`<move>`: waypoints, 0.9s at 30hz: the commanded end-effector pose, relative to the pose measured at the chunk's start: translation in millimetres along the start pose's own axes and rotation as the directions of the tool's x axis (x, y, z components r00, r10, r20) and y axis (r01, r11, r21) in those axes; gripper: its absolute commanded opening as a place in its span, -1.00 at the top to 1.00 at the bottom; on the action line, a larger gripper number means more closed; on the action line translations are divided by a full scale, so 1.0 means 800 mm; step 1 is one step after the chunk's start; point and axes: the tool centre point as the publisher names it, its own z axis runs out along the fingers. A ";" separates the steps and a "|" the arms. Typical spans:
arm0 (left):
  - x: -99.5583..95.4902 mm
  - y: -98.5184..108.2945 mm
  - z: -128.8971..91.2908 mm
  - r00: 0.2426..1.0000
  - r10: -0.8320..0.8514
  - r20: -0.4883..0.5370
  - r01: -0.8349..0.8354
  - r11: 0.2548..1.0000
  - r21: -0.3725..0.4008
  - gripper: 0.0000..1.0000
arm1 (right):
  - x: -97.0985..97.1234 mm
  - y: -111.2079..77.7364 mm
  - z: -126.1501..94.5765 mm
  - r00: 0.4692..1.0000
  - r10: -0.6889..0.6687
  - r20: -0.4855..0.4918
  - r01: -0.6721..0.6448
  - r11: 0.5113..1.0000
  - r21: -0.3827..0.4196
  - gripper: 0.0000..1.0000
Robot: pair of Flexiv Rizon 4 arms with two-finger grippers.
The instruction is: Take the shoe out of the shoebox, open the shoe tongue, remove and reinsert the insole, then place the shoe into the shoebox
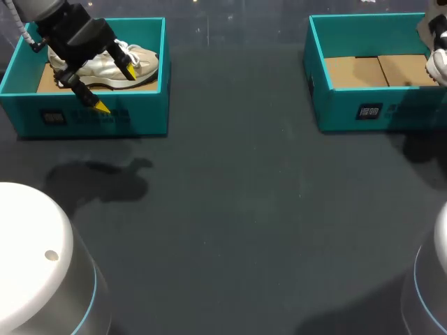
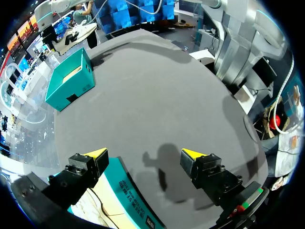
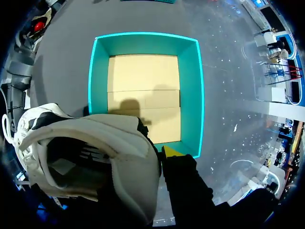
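Teal card left shoebox (image 1: pixel 91 118) sits at the far left of the dark table (image 1: pixel 244 209) with the cream shoe (image 1: pixel 143 63) lying inside. The left gripper (image 1: pixel 116 88) hangs over the box's front wall, fingers spread wide, one yellow tip by the shoe and one outside the wall, gripping nothing. The right shoebox (image 1: pixel 349 112) is at the far right with a bare card floor, and the right arm (image 1: pixel 431 28) at the edge carries a white shoe (image 1: pixel 438 64) above it. In the left wrist view the fingers are released, with table and the box's front wall between them. The box wall (image 2: pixel 131 191) and a bit of the cream shoe (image 2: pixel 90 212) lie under one finger, and the other box (image 2: pixel 71 81) is well apart across the table with the white shoe (image 2: pixel 76 34) aloft over it. In the right wrist view the right gripper (image 3: pixel 164 157) looks clenched on the white shoe's collar. One yellow tip shows just beside it, the other is hidden by the shoe, and the empty box (image 3: pixel 190 95) is straight below. Judged step: on the left, taking the shoe out has not begun; on the right the shoe is out, but whether it is just lifted or about to go back cannot be told. The next left move likely needs both fingers brought inside the box and around the shoe. The front wall between the tips is the obstacle, while the table middle offers room to work.
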 end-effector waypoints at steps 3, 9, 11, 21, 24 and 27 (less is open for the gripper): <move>0.001 0.000 0.000 1.000 0.000 0.000 0.000 1.000 -0.003 -1.00 | 0.041 -0.010 -0.006 0.958 0.277 0.072 -0.280 0.960 0.032 1.00; 0.001 0.000 0.000 1.000 0.000 0.000 0.000 1.000 -0.003 -1.00 | 0.047 -0.034 -0.002 0.913 0.403 0.069 -0.405 0.914 0.024 1.00; 0.001 0.000 0.000 1.000 0.000 0.000 0.000 1.000 -0.003 -1.00 | 0.049 -0.040 -0.002 0.899 0.432 0.074 -0.434 0.901 0.015 1.00; 0.001 0.000 0.000 1.000 0.000 0.000 0.000 1.000 -0.003 -1.00 | 0.056 -0.050 0.003 0.852 0.520 0.063 -0.520 0.854 -0.019 1.00; 0.001 0.000 0.000 1.000 0.000 0.000 0.000 1.000 -0.003 -1.00 | 0.056 -0.050 0.003 0.852 0.520 0.063 -0.520 0.854 -0.019 1.00; 0.001 0.000 0.000 1.000 0.000 0.000 0.000 1.000 -0.003 -1.00 | 0.056 -0.050 0.003 0.852 0.520 0.063 -0.520 0.854 -0.019 1.00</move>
